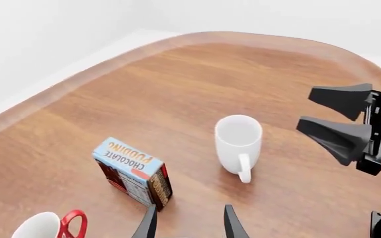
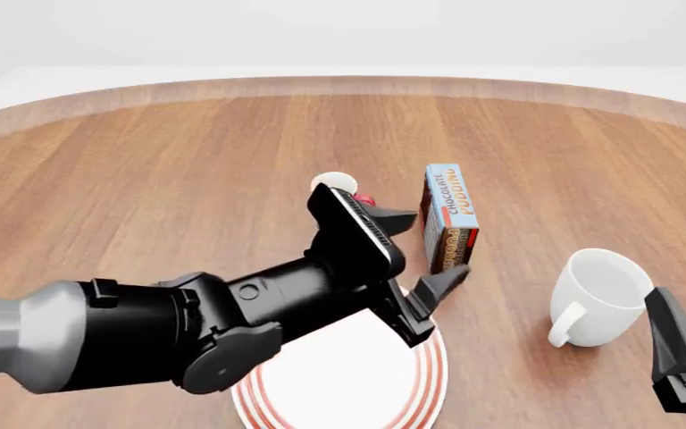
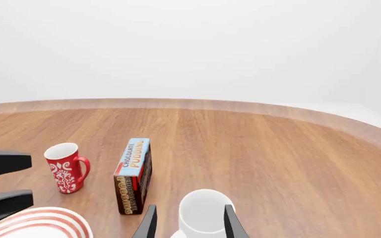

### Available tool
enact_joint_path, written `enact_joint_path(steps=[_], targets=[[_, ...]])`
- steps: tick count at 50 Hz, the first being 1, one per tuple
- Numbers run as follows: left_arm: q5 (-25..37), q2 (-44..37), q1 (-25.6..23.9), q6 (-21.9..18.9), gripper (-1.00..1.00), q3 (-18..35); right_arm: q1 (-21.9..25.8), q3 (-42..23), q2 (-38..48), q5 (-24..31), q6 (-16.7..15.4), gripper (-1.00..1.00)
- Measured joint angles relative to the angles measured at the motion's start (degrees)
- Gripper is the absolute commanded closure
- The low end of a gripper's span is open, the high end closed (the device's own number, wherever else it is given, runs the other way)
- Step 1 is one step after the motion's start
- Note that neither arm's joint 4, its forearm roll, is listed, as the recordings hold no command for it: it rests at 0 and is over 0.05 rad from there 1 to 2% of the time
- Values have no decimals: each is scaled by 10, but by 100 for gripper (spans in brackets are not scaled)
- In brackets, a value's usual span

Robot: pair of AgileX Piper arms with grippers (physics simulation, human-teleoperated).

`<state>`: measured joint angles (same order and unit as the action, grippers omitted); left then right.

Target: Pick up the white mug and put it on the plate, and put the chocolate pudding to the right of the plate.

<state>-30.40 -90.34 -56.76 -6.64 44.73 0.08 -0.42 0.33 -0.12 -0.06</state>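
Right gripper (image 3: 187,223) hung spread in front of the glossy white mug (image 2: 599,295), empty.
A crooked closing could have tipped it toward the ringed white plate (image 2: 421,393).

**Red mug stands on wooden table**

We see a red mug (image 3: 65,167) with a white pattern and white interior standing upright on a round-edged wooden table (image 2: 176,170). Its loop handle is red. We find it toward the table's middle, with a plain white backdrop (image 3: 190,44) beyond the far edge.
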Motion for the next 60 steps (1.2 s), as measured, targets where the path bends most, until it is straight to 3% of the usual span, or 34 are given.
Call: enact_joint_path(steps=[60], targets=[[37, -90, -60, 26, -100, 75, 1, 0, 1, 0, 2, -100]])
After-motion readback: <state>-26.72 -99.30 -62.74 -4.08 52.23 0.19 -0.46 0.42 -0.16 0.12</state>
